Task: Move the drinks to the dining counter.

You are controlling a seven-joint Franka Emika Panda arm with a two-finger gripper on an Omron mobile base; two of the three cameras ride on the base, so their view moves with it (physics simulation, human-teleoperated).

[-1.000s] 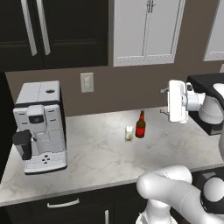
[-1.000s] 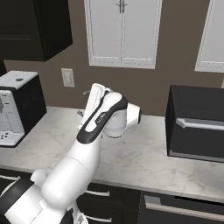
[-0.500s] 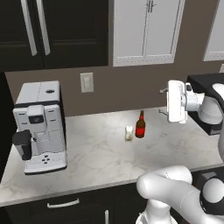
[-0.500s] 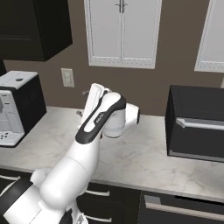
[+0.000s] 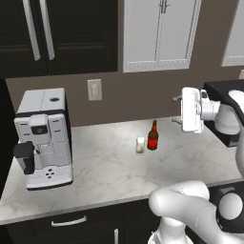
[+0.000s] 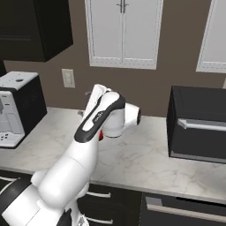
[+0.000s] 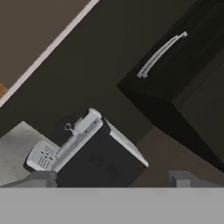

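Two drinks stand together on the marbled worktop (image 5: 109,167): a tall brown bottle with a red label (image 5: 152,137) and, just left of it, a small whitish glass (image 5: 140,145). My gripper (image 5: 176,110) hangs open and empty in the air, up and to the right of the bottle, fingers pointing left. From the right base view my arm covers most of the bottle, leaving a red sliver (image 6: 101,136) beside the wrist, with the gripper (image 6: 84,103) above it. In the hand view the fingertips (image 7: 43,177) frame the coffee machine. The dining counter is out of view.
A white and black coffee machine (image 5: 43,138) stands at the worktop's left end, also seen rolled over (image 7: 83,148) by the hand camera. A black microwave (image 6: 198,123) sits on the right. Dark upper cabinets (image 5: 57,33) and white cabinets (image 5: 159,31) hang above.
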